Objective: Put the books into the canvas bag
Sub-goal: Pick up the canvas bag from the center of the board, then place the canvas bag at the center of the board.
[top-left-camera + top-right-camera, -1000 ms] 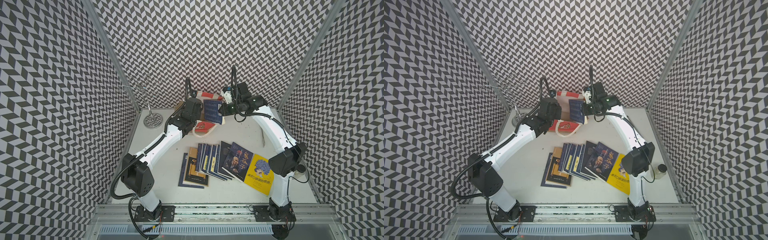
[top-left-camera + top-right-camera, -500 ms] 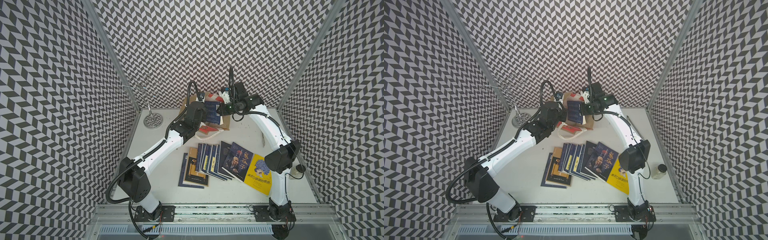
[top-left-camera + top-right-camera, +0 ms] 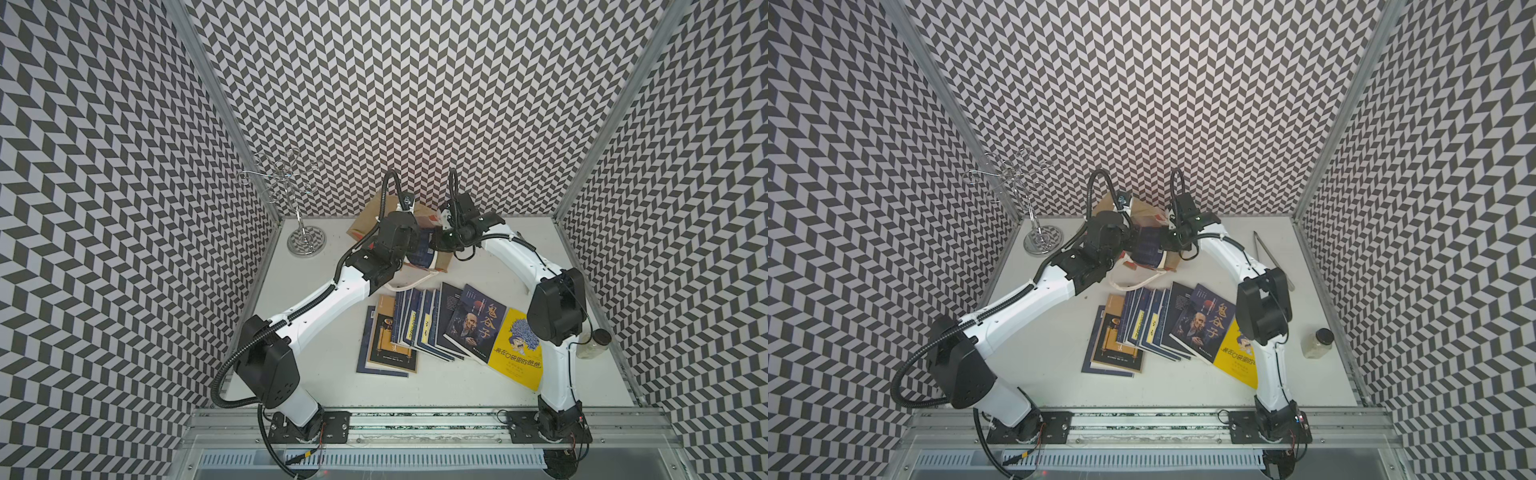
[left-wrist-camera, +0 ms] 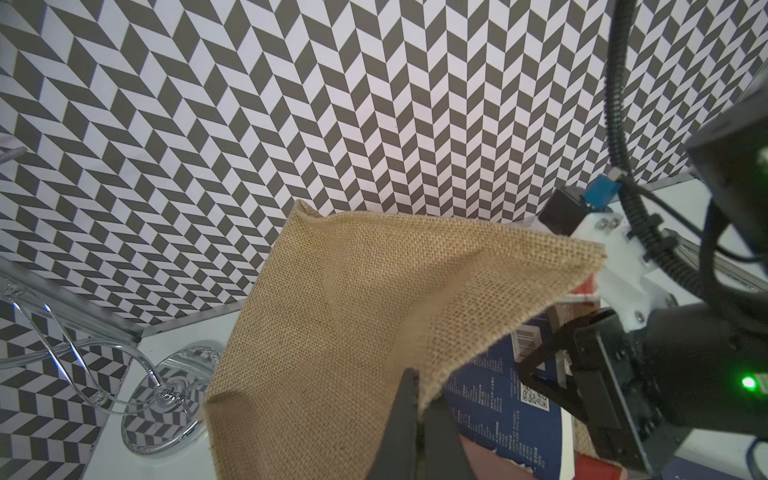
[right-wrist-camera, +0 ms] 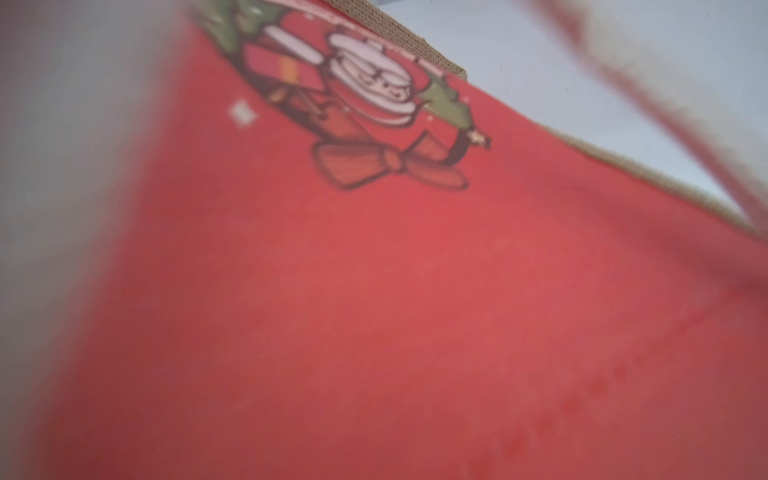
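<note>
At rear, L hand (image 4: pixel 419 399) pinches canvas bag (image 4: pixel 353 311); R hand (image 4: pixel 544 368) clamps book (image 4: pixel 486 395), now lower.

Left arm (image 3: pixel 324 307): rises from the near rail and slants forward and inward toward the back middle.
Left wrist (image 3: pixel 395 237): nearly level, with a black cable looping above it.
Left gripper (image 4: pixel 419 399): fingers pressed together, pinching the jute edge of the canvas bag (image 4: pixel 353 299).
Right arm (image 3: pixel 515 257): stands upright from its base, then arches inward over a high elbow.
Right wrist (image 3: pixel 469 226): turned toward the left wrist (the two nearly meet).
Right gripper (image 4: pixel 544 365): jaws narrowly closed on the navy book (image 4: pixel 490 395).
</note>
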Robot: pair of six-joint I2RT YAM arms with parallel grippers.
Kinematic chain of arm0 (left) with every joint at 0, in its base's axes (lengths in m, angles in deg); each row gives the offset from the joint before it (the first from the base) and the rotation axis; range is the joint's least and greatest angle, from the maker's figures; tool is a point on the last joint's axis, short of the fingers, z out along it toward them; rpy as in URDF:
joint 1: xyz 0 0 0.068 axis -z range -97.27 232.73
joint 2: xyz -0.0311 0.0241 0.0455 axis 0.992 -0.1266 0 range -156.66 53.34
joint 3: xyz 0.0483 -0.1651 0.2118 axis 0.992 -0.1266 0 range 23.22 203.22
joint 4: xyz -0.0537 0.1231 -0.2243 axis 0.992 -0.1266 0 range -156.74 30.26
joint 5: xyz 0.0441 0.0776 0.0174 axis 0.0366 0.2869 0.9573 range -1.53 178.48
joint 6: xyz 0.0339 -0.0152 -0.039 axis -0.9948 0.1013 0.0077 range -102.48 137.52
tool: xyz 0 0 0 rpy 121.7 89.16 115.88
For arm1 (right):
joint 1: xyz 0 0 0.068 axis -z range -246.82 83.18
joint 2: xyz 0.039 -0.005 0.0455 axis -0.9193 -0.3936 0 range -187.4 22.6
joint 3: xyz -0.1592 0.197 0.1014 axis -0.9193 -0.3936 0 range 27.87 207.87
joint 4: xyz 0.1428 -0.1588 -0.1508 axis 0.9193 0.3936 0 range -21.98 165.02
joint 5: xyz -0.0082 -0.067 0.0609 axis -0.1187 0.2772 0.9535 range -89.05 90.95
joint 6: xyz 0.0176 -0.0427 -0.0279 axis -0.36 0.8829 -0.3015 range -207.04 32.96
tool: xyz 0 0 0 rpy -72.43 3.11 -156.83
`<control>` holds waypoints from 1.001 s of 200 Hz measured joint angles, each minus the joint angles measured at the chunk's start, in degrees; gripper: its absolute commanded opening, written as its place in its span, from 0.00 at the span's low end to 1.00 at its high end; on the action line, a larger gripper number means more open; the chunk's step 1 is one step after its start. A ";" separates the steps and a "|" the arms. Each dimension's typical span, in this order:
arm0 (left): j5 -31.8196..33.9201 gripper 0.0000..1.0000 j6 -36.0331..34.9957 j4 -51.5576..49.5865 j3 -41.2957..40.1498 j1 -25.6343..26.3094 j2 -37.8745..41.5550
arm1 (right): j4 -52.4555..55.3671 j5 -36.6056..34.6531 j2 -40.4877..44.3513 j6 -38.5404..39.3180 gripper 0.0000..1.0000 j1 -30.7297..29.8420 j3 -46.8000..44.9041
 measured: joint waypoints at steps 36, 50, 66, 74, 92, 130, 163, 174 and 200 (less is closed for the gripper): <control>0.04 0.00 0.44 0.46 0.00 0.02 0.50 | -9.03 1.92 8.02 -4.22 0.00 0.50 -12.94; -0.09 0.00 0.52 0.52 0.04 0.00 0.61 | -11.15 2.84 10.99 -5.57 0.00 0.68 -16.11; -0.22 0.00 0.52 0.55 0.04 0.00 0.61 | -13.81 3.74 13.94 -6.23 0.00 0.70 -18.82; -0.48 0.00 0.46 0.39 0.20 -0.04 0.61 | -14.95 3.80 15.04 -5.99 0.00 0.63 -19.63; -1.73 0.00 0.59 -0.57 1.49 -0.61 0.48 | -16.48 3.17 16.98 -5.01 0.00 0.63 -20.39; -11.10 0.00 3.89 -1.09 3.85 -3.91 0.48 | -12.72 -1.20 17.59 -1.66 0.00 0.66 -16.24; -18.53 0.00 7.89 0.61 3.45 -4.87 0.50 | -8.20 -1.88 17.46 -0.37 0.00 1.90 -10.60; -19.74 0.00 9.27 2.01 2.36 -4.76 0.81 | -7.32 -0.70 17.18 -0.66 0.00 2.71 -9.44; -20.72 0.00 12.46 4.33 -1.86 -4.76 2.16 | -9.79 2.29 17.59 -3.91 0.00 3.17 -13.11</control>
